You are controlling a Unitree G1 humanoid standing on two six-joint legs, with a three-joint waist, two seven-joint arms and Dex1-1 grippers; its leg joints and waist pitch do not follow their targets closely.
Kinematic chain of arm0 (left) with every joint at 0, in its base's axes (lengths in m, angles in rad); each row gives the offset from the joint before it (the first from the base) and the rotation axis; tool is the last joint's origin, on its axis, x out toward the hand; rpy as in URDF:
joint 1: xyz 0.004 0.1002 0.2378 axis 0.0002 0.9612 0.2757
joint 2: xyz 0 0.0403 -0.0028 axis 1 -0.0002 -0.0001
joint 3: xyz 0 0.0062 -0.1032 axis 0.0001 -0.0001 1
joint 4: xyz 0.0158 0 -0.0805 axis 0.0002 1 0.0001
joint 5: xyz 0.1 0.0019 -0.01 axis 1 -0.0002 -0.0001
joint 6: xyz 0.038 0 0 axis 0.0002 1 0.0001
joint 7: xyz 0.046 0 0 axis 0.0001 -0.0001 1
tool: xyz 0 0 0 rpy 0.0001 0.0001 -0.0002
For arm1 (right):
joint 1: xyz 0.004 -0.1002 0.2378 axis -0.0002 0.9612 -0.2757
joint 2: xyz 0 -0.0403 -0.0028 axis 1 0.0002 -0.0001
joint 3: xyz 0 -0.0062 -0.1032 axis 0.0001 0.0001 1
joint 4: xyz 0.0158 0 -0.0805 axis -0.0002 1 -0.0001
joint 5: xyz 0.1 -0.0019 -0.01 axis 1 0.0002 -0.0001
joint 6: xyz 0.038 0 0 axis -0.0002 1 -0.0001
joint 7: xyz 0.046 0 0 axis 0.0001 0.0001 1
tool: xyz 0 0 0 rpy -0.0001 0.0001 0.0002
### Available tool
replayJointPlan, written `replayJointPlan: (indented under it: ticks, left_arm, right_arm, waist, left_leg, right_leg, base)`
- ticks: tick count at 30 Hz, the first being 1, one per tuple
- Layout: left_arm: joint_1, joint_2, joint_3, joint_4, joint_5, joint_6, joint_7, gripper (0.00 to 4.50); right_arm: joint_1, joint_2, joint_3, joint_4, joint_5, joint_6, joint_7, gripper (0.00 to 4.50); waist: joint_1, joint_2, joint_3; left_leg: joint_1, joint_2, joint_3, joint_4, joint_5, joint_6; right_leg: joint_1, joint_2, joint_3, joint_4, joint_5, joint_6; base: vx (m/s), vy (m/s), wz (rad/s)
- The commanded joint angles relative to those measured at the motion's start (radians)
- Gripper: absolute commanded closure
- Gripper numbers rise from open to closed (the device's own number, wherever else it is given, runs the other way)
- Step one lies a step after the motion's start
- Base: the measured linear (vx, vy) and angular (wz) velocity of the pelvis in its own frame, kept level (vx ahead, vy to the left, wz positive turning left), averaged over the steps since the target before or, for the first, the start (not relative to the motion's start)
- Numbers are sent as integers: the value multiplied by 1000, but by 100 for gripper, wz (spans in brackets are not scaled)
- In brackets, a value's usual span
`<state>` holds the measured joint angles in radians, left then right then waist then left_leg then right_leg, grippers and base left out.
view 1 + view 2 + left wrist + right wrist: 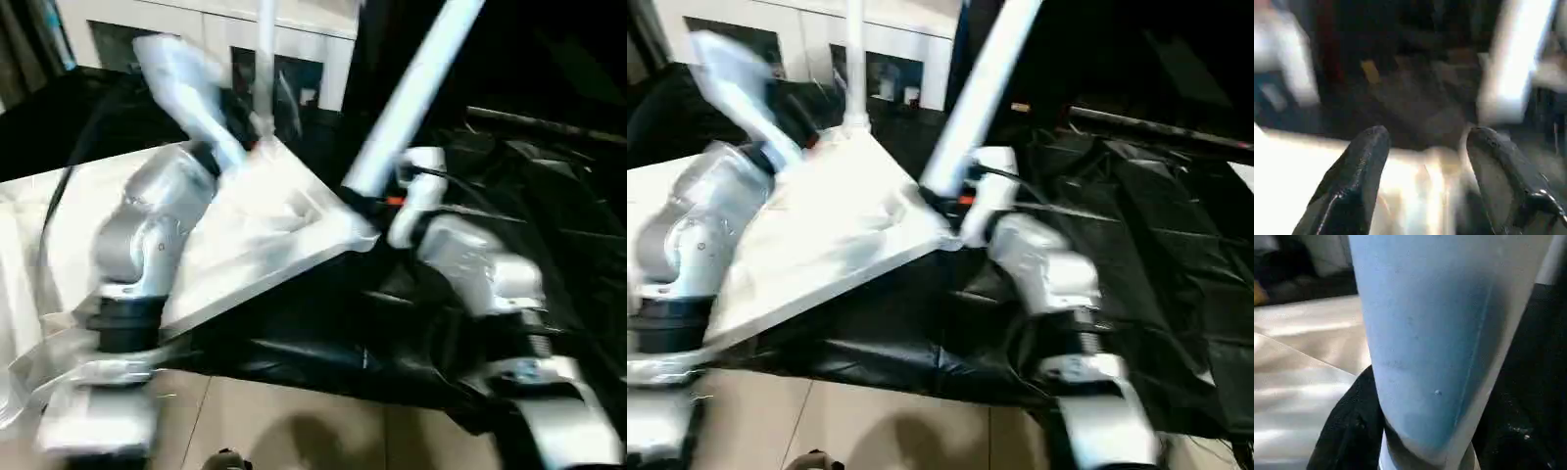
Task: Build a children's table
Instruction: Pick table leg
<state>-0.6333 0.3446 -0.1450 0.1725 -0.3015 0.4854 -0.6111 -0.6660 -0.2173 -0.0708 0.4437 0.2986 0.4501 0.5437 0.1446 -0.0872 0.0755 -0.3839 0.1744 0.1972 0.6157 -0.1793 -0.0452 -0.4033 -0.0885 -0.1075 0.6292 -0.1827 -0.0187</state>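
The white tabletop (265, 230) lies tilted on a black sheet, its near corner (931, 235) pointing right. One white leg (265, 59) stands upright at its far corner. A second white leg (411, 88) slants up to the right from the near corner, and my right gripper (364, 201) is shut on its lower end. In the right wrist view that leg (1430, 333) runs between the black fingers (1347, 431). My left gripper (1425, 142) hovers over the tabletop (1298, 171), open with nothing between its fingers. A blurred white shape (186, 83) rises beside my left wrist.
A white cabinet (323, 54) with glass doors stands behind the work. Crumpled black sheeting (549, 196) covers the surface to the right. Beige floor tiles (294, 421) show at the front, and a white surface (29, 245) lies at the left.
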Motion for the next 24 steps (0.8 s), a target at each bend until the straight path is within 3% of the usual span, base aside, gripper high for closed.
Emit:
replayJointPlan:
  ticks: [1, 3, 4, 5, 6, 7, 8, 9, 10, 12, 13, 14, 16, 18, 19, 21, 24]
  left_arm:
    - [-25, -13, -64, 27, 32, 2, -52, 149]
    - [-40, -20, -120, 118, 81, -29, -87, 149]
    - [-54, -29, -137, 170, 106, -47, -88, 149]
    - [-71, -36, -155, 228, 131, -78, -85, 149]
    - [-103, -57, -159, 317, 156, -112, -61, 149]
    - [-122, -70, -157, 368, 168, -128, -52, 149]
    - [-133, -79, -154, 401, 175, -136, -44, 149]
    - [-147, -90, -151, 443, 185, -147, -34, 149]
    - [-159, -97, -150, 478, 191, -147, -26, 149]
    - [-192, -115, -139, 577, 198, -156, 1, 149]
    - [-192, -115, -139, 577, 198, -156, 1, 149]
    - [-200, -116, -143, 602, 205, -163, 4, 186]
    - [-227, -129, -134, 678, 214, -190, 9, 186]
    - [-246, -143, -117, 735, 215, -206, -6, 193]
    - [-246, -143, -117, 735, 215, -206, -6, 210]
    - [-254, -155, -104, 763, 207, -203, -29, 231]
    - [-261, -166, -87, 790, 194, -203, -39, 249]
  right_arm:
    - [14, -19, -9, -28, -22, -11, -10, 257]
    - [33, -45, -5, -50, -37, -19, -17, 257]
    - [40, -55, -5, -60, -41, -22, -23, 257]
    - [49, -63, -8, -72, -42, -24, -30, 257]
    - [61, -73, -15, -89, -42, -22, -38, 257]
    - [68, -79, -18, -101, -45, -20, -42, 257]
    - [74, -82, -19, -109, -46, -17, -42, 257]
    - [82, -87, -20, -121, -47, -13, -43, 257]
    - [90, -89, -23, -134, -47, -7, -45, 257]
    - [113, -96, -27, -172, -49, 7, -49, 257]
    - [113, -96, -27, -172, -49, 7, -49, 257]
    - [120, -97, -27, -183, -51, 12, -50, 257]
    - [137, -103, -23, -212, -45, 24, -57, 257]
    - [148, -107, -20, -234, -38, 34, -64, 257]
    - [148, -107, -20, -234, -38, 34, -64, 257]
    - [155, -110, -21, -247, -37, 41, -68, 257]
    - [160, -111, -21, -252, -40, 45, -69, 257]
  waist:
    - [-8, 34, -87]
    - [-8, 41, -87]
    - [-7, 35, -89]
    - [-5, 66, -88]
    - [-9, 52, -89]
    - [-10, 61, -92]
    - [-10, 55, -91]
    - [-11, 61, -91]
    - [-11, 77, -92]
    - [-15, 72, -93]
    - [-17, 75, -93]
    - [-17, 76, -94]
    - [-25, 91, -95]
    - [-28, 88, -94]
    - [-30, 94, -95]
    - [-31, 94, -96]
    - [-30, 91, -96]
  left_leg:
    - [32, 62, -34, -86, -163, -109]
    - [28, 59, -36, -85, -176, -103]
    - [25, 61, -36, -83, -169, -94]
    - [24, 58, -40, -82, -168, -93]
    - [26, 54, -36, -79, -175, -78]
    - [23, 54, -37, -77, -171, -71]
    - [24, 54, -37, -77, -169, -63]
    - [19, 52, -36, -74, -164, -42]
    - [20, 53, -38, -72, -165, -39]
    - [20, 50, -34, -69, -168, -18]
    - [16, 51, -36, -69, -159, -6]
    - [16, 52, -36, -69, -154, -1]
    - [18, 51, -37, -67, -160, 7]
    - [18, 51, -36, -68, -163, 15]
    - [19, 53, -37, -68, -164, 16]
    - [19, 55, -38, -68, -165, 19]
    - [19, 55, -36, -67, -159, 27]
  right_leg:
    - [48, -78, 69, -67, -119, -118]
    - [55, -79, 70, -68, -108, -136]
    - [60, -84, 71, -62, -93, -149]
    - [59, -83, 71, -64, -93, -152]
    - [60, -78, 71, -71, -90, -142]
    - [67, -79, 71, -70, -95, -140]
    - [65, -79, 70, -74, -99, -140]
    - [68, -81, 70, -75, -120, -151]
    - [67, -84, 70, -73, -122, -161]
    - [67, -79, 69, -81, -143, -163]
    - [69, -80, 68, -81, -149, -167]
    - [69, -81, 67, -80, -150, -171]
    - [65, -77, 65, -83, -157, -180]
    - [67, -76, 64, -87, -163, -179]
    - [65, -76, 63, -87, -159, -184]
    - [66, -79, 63, -85, -145, -201]
    - [67, -80, 63, -83, -128, -217]
  base:
    - [0, 0, 0]
    - [0, 0, 0]
    - [0, 0, 0]
    - [0, 0, 0]
    - [0, 0, 0]
    - [0, 0, 0]
    - [0, 0, 0]
    - [0, 0, 0]
    - [0, 0, 0]
    - [0, 0, 0]
    - [0, 0, 0]
    - [0, 0, 0]
    - [0, 0, 0]
    - [0, 0, 0]
    - [0, 0, 0]
    - [0, 0, 0]
    - [0, 0, 0]
